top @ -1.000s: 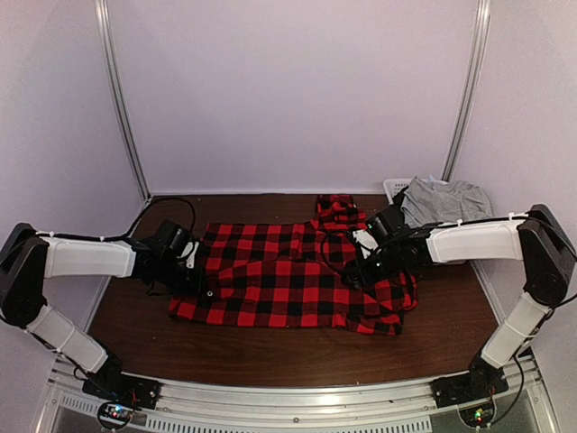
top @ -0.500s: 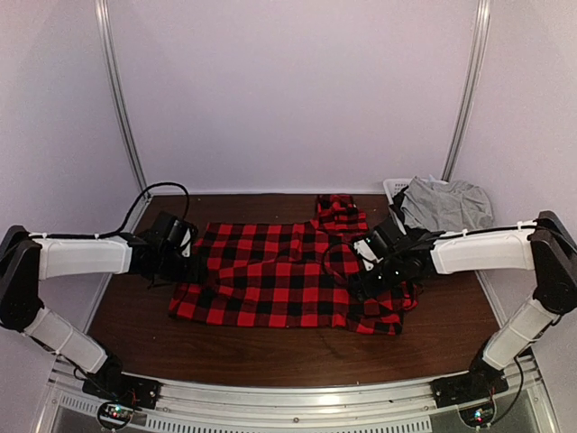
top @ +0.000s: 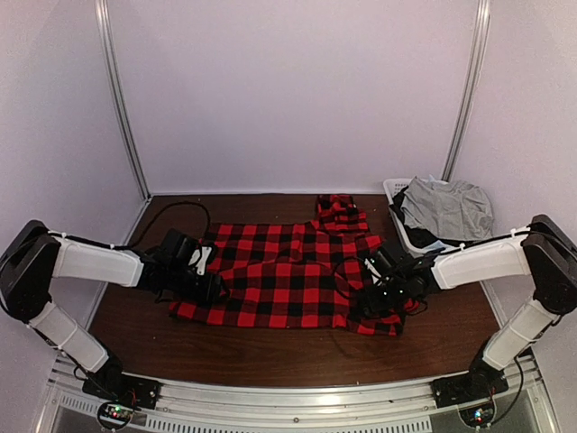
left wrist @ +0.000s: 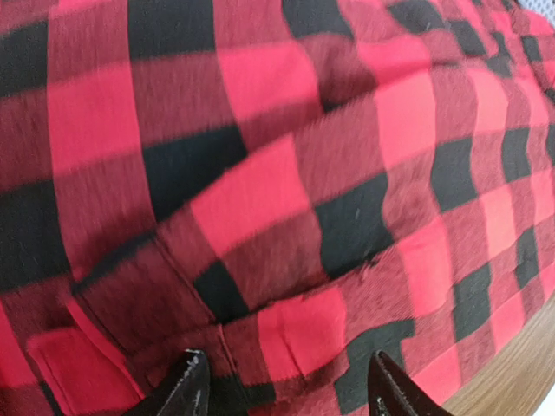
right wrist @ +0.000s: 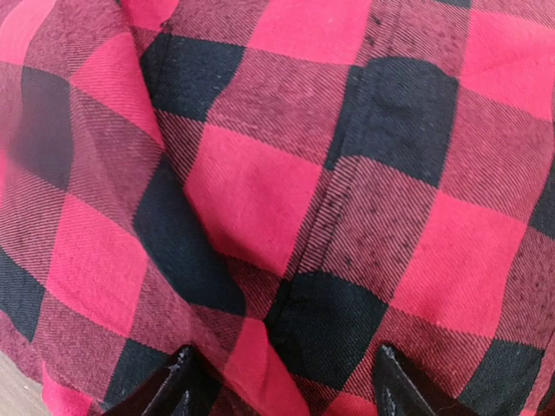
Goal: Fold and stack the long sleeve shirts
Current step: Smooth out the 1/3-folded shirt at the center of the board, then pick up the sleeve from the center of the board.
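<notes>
Both my arms stretch low across the wooden table [top: 270,352], forearms nearly level and reaching inward from either side. My left gripper [top: 207,281] sits at the left edge of the red-and-black check flannel shirt [top: 279,280]. My right gripper [top: 380,293] sits low over the shirt's rumpled right side.

From the left wrist, my left gripper [left wrist: 286,390] has its two fingers standing well apart with nothing pinched between them, and the shirt [left wrist: 303,173] fills the view just below, a folded hem lying between the tips. From the right wrist, my right gripper [right wrist: 286,386] is likewise spread wide and holds nothing, with a seam of the shirt [right wrist: 260,191] running up between the tips.

Count: two arms and one flannel shirt, spread mostly flat mid-table with a bunched part at its far edge. One white mesh basket [top: 394,188] stands at the far right corner with a heap of grey cloth [top: 446,206] in it.
</notes>
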Controlling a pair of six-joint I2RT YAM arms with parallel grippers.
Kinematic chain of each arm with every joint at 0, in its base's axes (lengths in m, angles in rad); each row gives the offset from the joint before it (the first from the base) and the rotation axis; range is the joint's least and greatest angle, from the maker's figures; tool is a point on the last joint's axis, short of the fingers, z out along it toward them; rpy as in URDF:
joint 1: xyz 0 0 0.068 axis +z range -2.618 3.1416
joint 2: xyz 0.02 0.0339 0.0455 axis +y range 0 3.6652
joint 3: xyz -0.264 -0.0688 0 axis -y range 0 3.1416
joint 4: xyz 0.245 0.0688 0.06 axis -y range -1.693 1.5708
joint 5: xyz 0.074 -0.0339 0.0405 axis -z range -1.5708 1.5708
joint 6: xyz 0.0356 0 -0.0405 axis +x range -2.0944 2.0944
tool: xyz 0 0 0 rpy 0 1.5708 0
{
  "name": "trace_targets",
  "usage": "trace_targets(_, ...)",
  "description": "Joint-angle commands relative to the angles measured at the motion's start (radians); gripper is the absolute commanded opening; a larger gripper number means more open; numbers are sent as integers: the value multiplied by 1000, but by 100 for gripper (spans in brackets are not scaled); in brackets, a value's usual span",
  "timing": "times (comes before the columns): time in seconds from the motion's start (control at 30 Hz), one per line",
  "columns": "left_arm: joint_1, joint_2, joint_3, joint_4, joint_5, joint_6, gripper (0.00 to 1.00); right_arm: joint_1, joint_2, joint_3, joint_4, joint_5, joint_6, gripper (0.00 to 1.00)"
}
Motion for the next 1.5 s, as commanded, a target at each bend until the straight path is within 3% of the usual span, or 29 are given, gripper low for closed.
trace_targets(0.0, -31, 3, -60, -4, 8, -28, 64, 45, -36, -106, -107, -20, 144, 69)
trace_targets(0.2, -144, -34, -179, -49, -10, -195, 60, 132, -98, -162, -173, -13, 251, 70)
trace_targets(0.4, -281, -123, -237, -112, -37, -346, 54, 142, -158, -140, -253, 45, 267, 72)
trace_targets(0.57, -283, -191, -217, -203, -164, -360, 54, 128, -170, -21, -279, 132, 219, 75)
trace_targets(0.8, -260, -186, -235, -249, -258, -354, 55, -44, -131, 211, -261, 146, 19, 76)
trace_targets(0.97, -250, -233, -240, -244, -259, -358, 54, -168, -11, 386, -185, 94, -99, 77)
trace_targets(1.17, -250, -317, -207, -293, -284, -349, 54, -295, 253, 631, -118, -40, -167, 75)
trace_targets(1.3, -250, -340, -144, -250, -294, -295, 64, -340, 420, 798, -122, -86, -195, 74)
trace_targets(1.47, -249, -301, -8, -208, -307, -214, 71, -363, 564, 930, -206, -26, -219, 75)
